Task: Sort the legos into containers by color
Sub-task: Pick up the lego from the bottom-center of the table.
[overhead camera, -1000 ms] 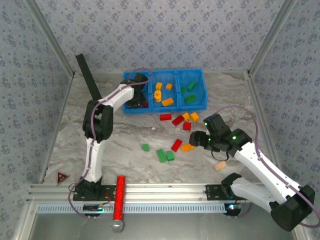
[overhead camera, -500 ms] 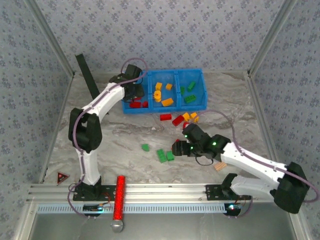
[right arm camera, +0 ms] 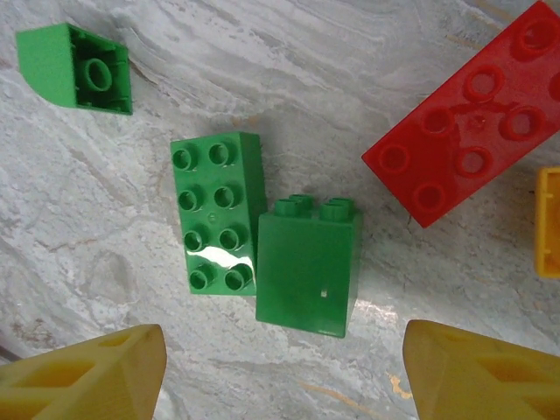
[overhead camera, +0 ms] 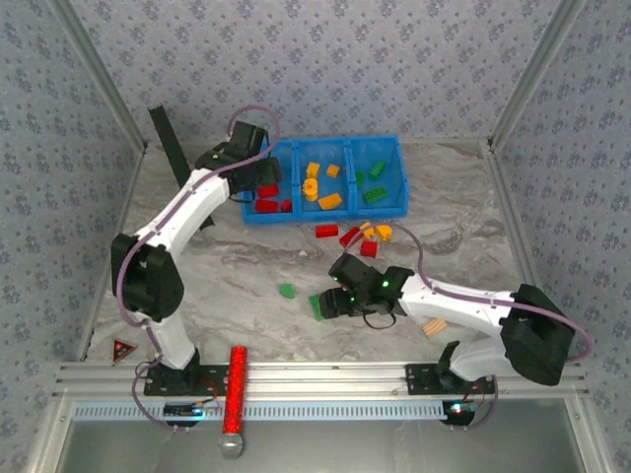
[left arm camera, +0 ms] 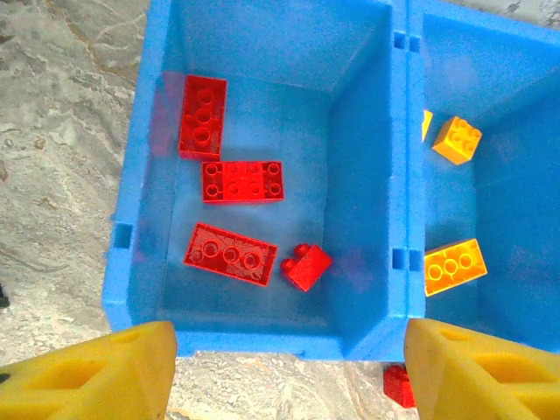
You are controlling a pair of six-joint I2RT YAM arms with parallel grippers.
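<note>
**Clearances:** The blue bin (overhead camera: 340, 213) stands at the far side of the table (overhead camera: 227, 266), close to the rear wall (overhead camera: 325, 69). The marble off the bin's near-left corner is bare. Loose bricks crowd the area off its near-right side.

**Left gripper** (left arm camera: 289, 354): The jaws are wide apart with nothing between them, and it hovers over the bin's near wall at the left compartment. Four red legos (left arm camera: 242, 181) lie in that compartment, ahead of the fingers. Orange legos (left arm camera: 453, 266) lie in the middle compartment.

**Right gripper** (right arm camera: 284, 367): The jaws are parted and empty, on the bin's near side and well apart from it. Two green legos (right arm camera: 214, 214), touching side by side, lie just ahead of the gap between its fingers. A red brick (right arm camera: 468, 144) lies near them, not touching.

**Change:** A second ago the left gripper was over the middle of the left compartment, and it has since risen well above the bin. The right gripper has swung across from the right of the loose bricks to the green pair.
</note>
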